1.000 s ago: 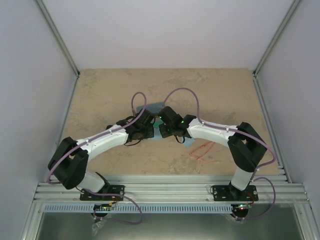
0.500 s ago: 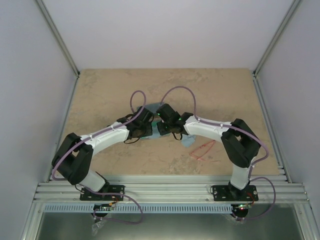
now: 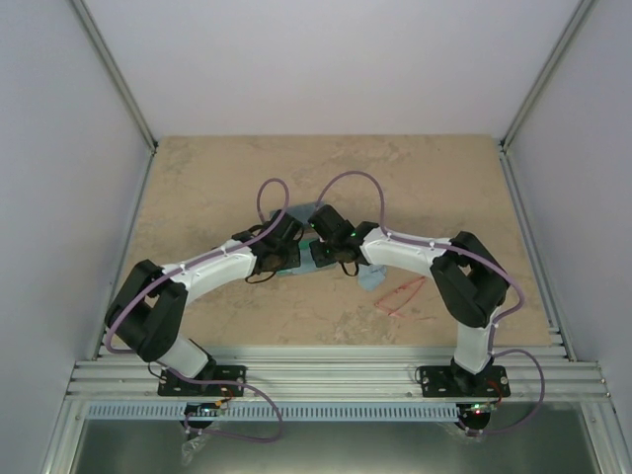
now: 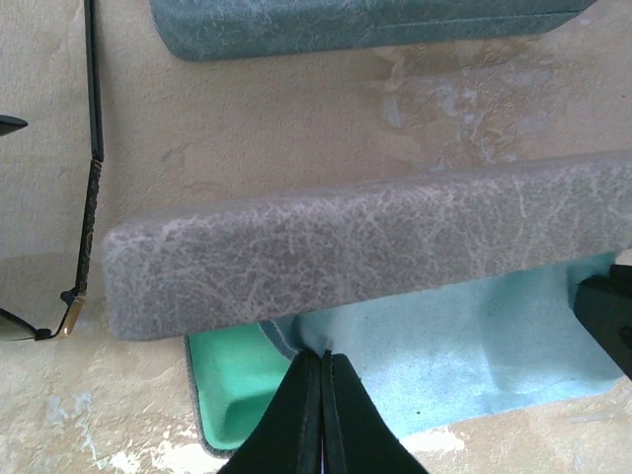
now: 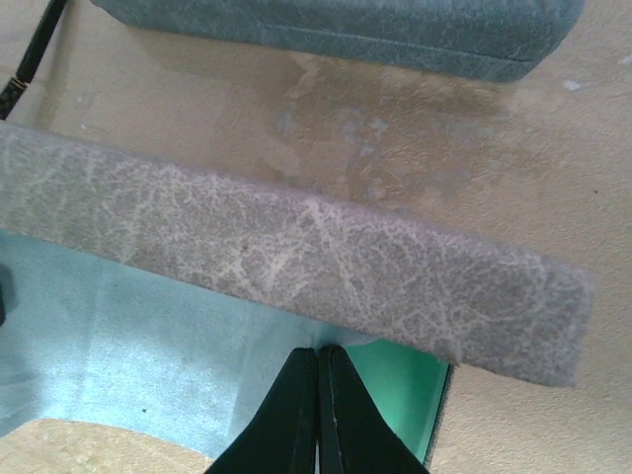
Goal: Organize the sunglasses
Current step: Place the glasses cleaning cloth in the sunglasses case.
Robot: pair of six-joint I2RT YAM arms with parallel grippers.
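- Top external view: the tan table (image 3: 197,197) filled only the middle of the frame, with the left arm (image 3: 202,272) and the right arm (image 3: 415,255) bent in towards each other, wrists nearly meeting at mid-table.
- Blue-grey case (image 4: 365,25): it lay closed on the table, just beyond the grey one, apart from it.
- Grey case (image 4: 365,247): it stood open, its lid raised across both wrist views, green lining (image 4: 232,380) showing below it.
- Blue cloth (image 4: 444,346): it was spread over most of the open case's lining and spilled out onto the table at the near side.
- Second cloth (image 3: 370,279): it sat partly under the right arm, just beside the red pair.
- Red sunglasses (image 3: 400,296): flat on the table, near edge, right of centre, well clear of both cases.
- Black sunglasses (image 4: 91,118): on the table just left of the grey case's end, one thin arm running alongside it.
- Left gripper (image 4: 324,357): fingers pressed together, tips at the cloth's edge under the lid; whether they had pinched the cloth I could not tell.
- Right gripper (image 5: 318,354): closed tight too, tips at the cloth beneath the lid; a pinch could not be told.
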